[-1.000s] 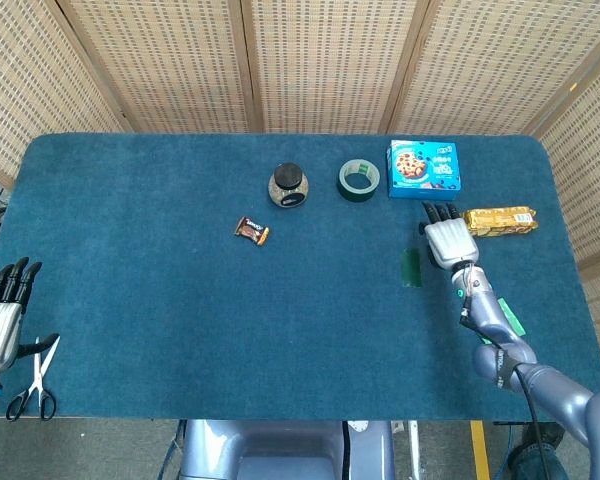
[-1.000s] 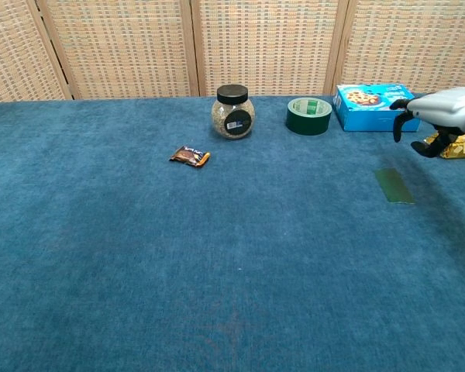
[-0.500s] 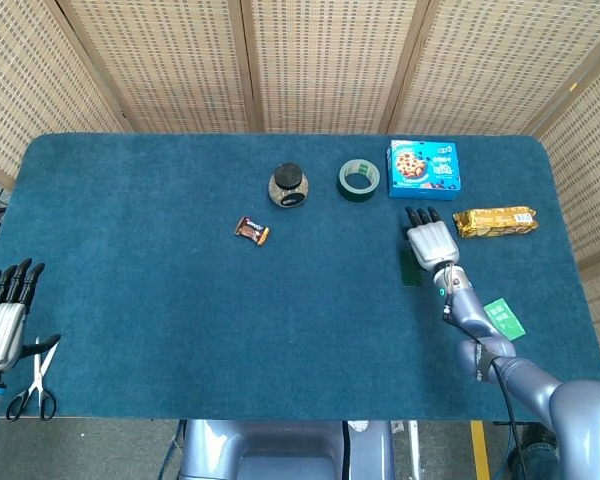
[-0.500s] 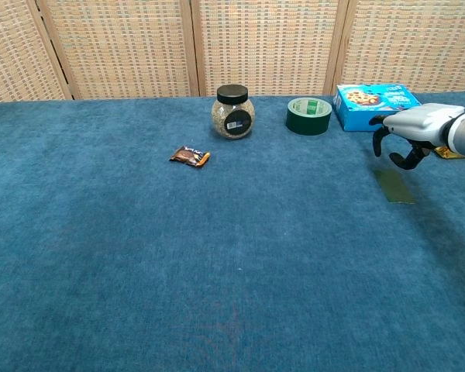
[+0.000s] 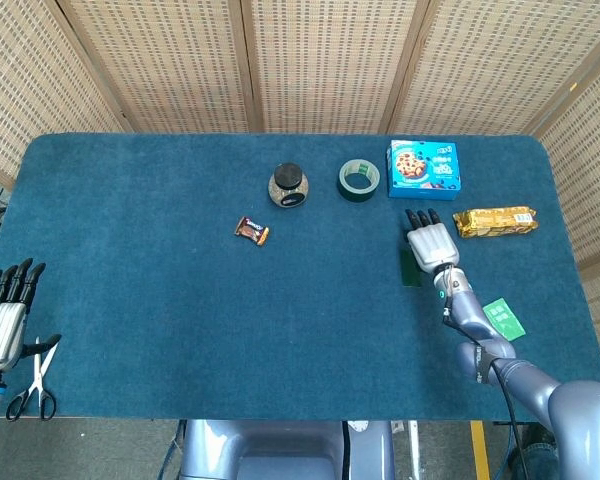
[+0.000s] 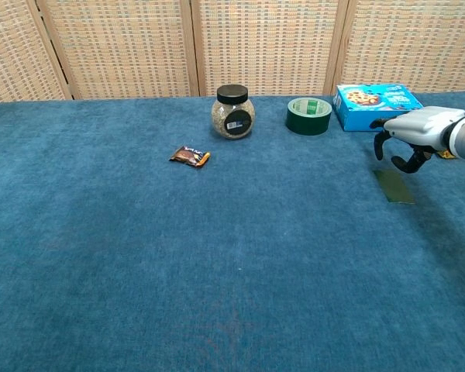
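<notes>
Right hand [image 6: 415, 133], fingers apart & holding nothing, is down at table level beside dark green packet [image 6: 394, 186] nr tabletop's right edge; best to pinch its thin edge.

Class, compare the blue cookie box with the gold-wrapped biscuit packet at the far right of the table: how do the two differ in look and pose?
The blue cookie box is a broad, flat carton printed with cookies; the gold-wrapped biscuit packet is a long, narrow foil pack. The box lies further back, beside the green tape roll; the packet lies nearer the right edge, just right of the right hand. Both lie flat on the blue table cloth, untouched.
</notes>
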`<state>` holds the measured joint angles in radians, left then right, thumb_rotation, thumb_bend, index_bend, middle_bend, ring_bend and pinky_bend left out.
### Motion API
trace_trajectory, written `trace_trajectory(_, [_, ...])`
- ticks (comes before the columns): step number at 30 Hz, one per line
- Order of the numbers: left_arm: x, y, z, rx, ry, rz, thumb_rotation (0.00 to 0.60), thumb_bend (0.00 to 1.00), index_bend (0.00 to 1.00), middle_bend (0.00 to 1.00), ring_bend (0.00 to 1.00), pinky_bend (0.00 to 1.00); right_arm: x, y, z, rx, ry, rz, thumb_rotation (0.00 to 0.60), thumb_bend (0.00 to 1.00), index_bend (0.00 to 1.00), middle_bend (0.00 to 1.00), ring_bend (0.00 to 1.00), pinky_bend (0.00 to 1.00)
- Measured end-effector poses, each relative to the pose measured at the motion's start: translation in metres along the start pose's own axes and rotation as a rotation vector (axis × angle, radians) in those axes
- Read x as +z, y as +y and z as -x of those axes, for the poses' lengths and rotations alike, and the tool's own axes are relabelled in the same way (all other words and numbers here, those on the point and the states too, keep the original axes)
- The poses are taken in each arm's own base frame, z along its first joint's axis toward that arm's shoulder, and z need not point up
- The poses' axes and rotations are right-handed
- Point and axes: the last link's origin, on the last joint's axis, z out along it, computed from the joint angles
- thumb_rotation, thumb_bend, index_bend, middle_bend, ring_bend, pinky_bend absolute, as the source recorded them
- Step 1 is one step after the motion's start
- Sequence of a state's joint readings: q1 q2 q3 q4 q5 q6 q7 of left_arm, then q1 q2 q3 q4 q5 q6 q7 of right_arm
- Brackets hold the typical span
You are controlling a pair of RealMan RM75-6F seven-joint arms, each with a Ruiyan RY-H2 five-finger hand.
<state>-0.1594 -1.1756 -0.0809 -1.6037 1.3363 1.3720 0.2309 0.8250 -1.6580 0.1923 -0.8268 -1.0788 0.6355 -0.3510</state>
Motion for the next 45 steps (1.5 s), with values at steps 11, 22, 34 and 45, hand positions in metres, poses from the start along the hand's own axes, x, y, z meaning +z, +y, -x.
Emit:
trace_trajectory(11, [0.001, 0.000, 0.000, -0.001, -0.004, 0.001, 0.600, 0.00, 0.00, 0.00, 0.00, 0.00, -0.001, -0.006, 0.005, -0.019, -0.020, -0.010, 0.600, 0.66, 0.34, 0.00, 0.00, 0.00])
trace_trajectory(22, [0.001, 0.000, 0.000, -0.003, -0.006, 0.003, 0.600, 0.00, 0.00, 0.00, 0.00, 0.00, 0.002, -0.004, 0.007, -0.020, -0.035, 0.006, 0.600, 0.67, 0.34, 0.00, 0.00, 0.00])
trace_trajectory(34, [0.000, 0.000, 0.000, -0.002, -0.010, 0.002, 0.600, 0.00, 0.00, 0.00, 0.00, 0.00, -0.002, -0.007, 0.006, -0.052, -0.067, -0.022, 0.600, 0.68, 0.51, 0.00, 0.00, 0.00])
trace_trajectory(45, [-0.001, 0.001, 0.000, -0.002, -0.011, 0.005, 0.600, 0.00, 0.00, 0.00, 0.00, 0.00, -0.023, -0.015, -0.019, -0.055, 0.052, -0.069, 0.600, 0.46, 0.33, 0.00, 0.00, 0.00])
